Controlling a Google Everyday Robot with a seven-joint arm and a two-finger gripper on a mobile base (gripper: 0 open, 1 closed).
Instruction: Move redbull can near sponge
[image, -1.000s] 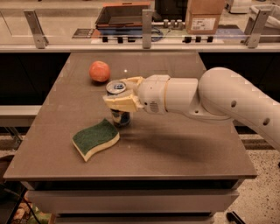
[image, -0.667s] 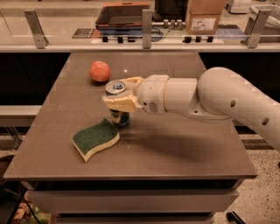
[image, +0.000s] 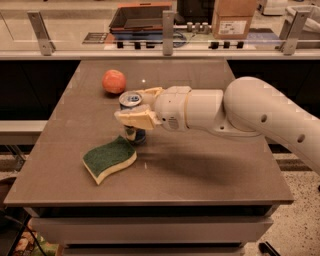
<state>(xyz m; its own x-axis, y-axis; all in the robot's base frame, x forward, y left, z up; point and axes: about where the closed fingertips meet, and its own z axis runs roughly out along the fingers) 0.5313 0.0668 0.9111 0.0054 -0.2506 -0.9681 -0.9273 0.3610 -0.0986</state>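
We are seeing the gripper (image: 131, 106) over the table (image: 215, 172) — its jaws are open around the upper part of the redbull can (image: 136, 134). The can is standing upright, just beside the far right end of the sponge (image: 110, 158) — the orange-red ball (image: 114, 81) is lying behind it.

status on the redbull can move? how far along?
Done: the redbull can appears to stand upright on the table, right beside the sponge. In hand: the pincer is opening around the can near its top. Left: back the arm away.
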